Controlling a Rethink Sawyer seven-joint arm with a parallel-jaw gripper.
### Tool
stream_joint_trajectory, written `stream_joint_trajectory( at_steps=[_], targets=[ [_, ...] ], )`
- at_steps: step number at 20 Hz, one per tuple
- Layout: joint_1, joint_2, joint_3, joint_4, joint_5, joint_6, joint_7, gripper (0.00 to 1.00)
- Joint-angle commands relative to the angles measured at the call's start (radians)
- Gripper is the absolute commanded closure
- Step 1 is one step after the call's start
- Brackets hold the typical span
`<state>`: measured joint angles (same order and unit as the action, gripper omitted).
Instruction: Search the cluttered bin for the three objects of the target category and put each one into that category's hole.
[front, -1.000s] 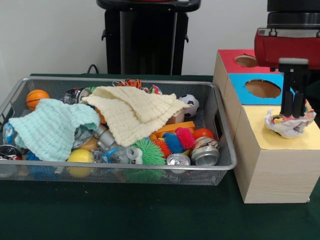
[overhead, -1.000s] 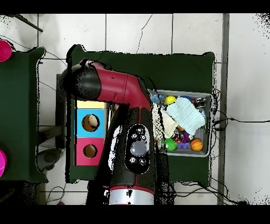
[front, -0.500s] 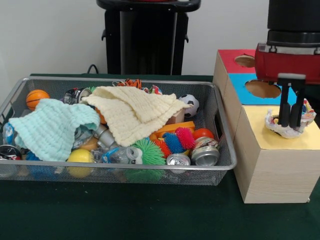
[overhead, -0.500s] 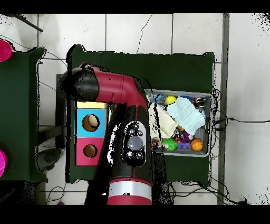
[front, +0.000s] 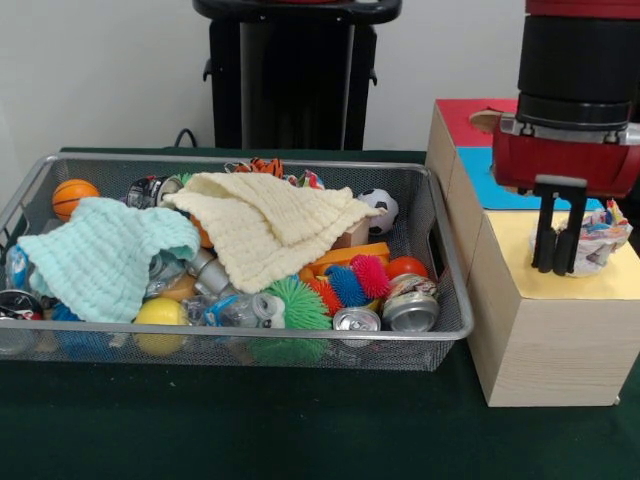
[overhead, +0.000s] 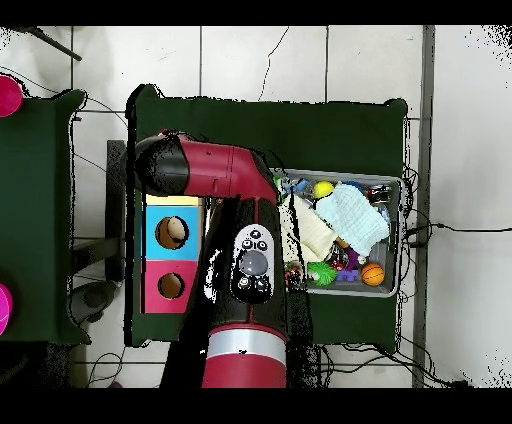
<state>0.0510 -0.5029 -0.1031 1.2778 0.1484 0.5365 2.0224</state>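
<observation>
Still full — wire bin (front: 440, 240) of clutter

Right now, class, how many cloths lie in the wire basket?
2: a pale green cloth at the front view's left, a cream cloth in the middle. Others may be buried.

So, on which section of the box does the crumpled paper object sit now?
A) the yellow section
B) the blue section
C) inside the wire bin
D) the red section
A: the crumpled paper object rests on the yellow section of the box, nearest the camera, just behind the gripper, not on the blue or red part.
</observation>
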Motion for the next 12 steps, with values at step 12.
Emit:
stream_joint_trajectory(
  at_steps=[12],
  targets=[
    [0.018,0.055,0.086,-0.082,-0.051,0.302,0.031,1.00]
  ],
)
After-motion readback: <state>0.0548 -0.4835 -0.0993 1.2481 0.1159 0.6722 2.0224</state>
